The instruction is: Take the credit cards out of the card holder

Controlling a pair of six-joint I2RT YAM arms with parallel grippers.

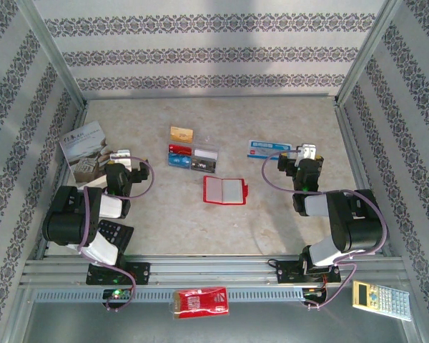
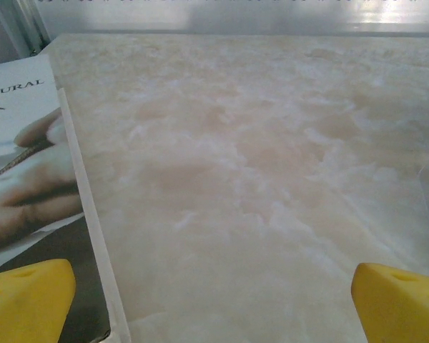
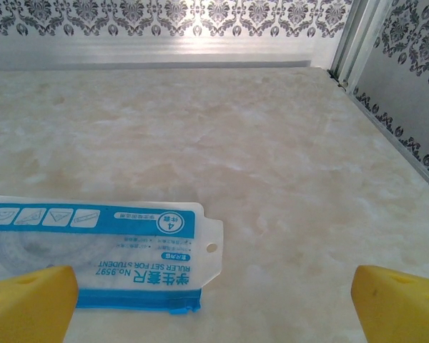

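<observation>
1. A small red-edged notebook lies open on the desk (image 1: 164,221) with its pale grey pages facing up. It sits between the two tools and nearer the arm bases than either tool's fingertips.
2. It is to the right of the left tool (image 1: 121,155) and to the left of the right tool (image 1: 308,151), apart from both.
3. Whether any card sits in its pockets cannot be told.
4. An orange-yellow card (image 1: 181,133) sits in a far pocket of a clear card holder, ahead and to the right of the left tool, beyond the notebook.
5. Just on the near side of that card the same holder has what look like more cards, too small to tell apart.
6. The left tool stands wide and holds nothing. One of its yellow fingertips (image 2: 28,300) hangs over the edge of a booklet (image 2: 28,179), the other over bare desk.
7. The right tool is also spread wide and empty. A blue-and-white ruler packet (image 3: 93,250) lies just ahead of it, on its left side.
8. A red packet (image 1: 199,301) and a calculator (image 1: 381,299) rest on the metal ledge behind the arm bases.
</observation>
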